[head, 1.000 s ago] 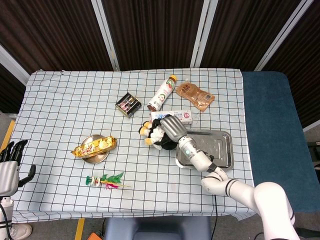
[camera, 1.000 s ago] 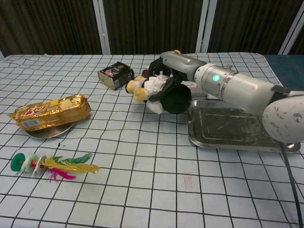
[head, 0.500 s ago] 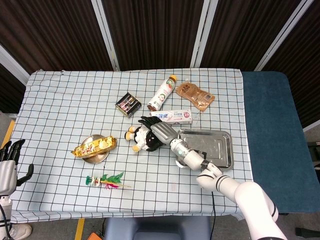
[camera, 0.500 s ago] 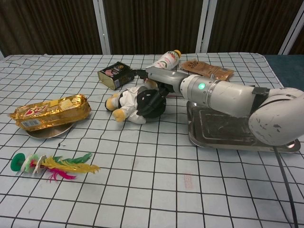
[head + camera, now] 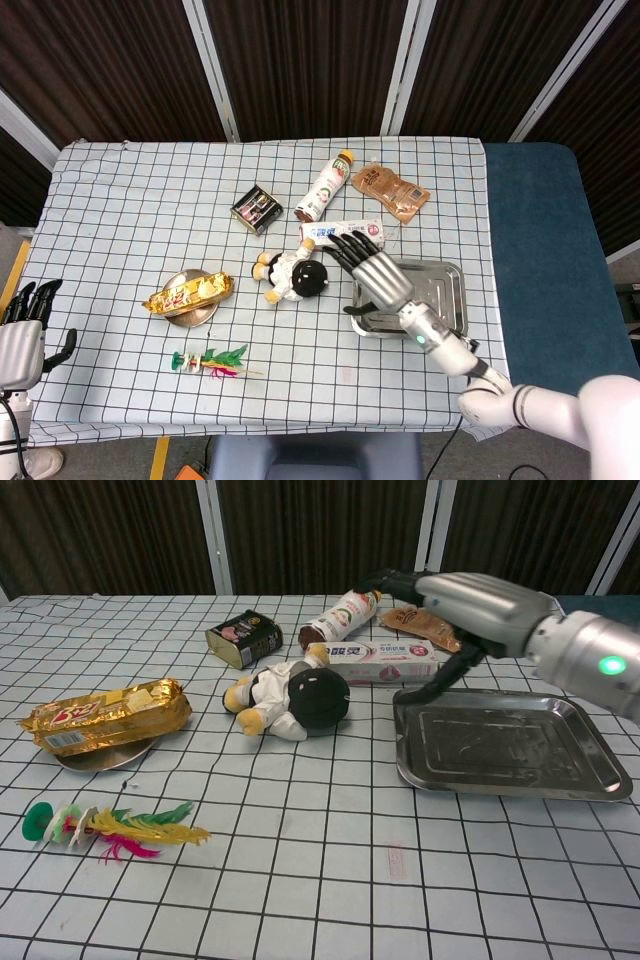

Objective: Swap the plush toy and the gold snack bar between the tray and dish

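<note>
The right hand (image 5: 470, 600) has let go and lifted, fingers spread and empty, above the bare rectangular steel tray (image 5: 500, 745). The black-and-white plush toy (image 5: 295, 695) now lies on the checked bench (image 5: 130, 240), between tray and round metal dish (image 5: 190, 312), so its half of the swap is unfinished. The gold-wrapped snack bar (image 5: 105, 715) still rests on the dish. The left hand (image 5: 22, 325) hangs open at the bench edge. One toy, one bar, one tray, one dish.
</note>
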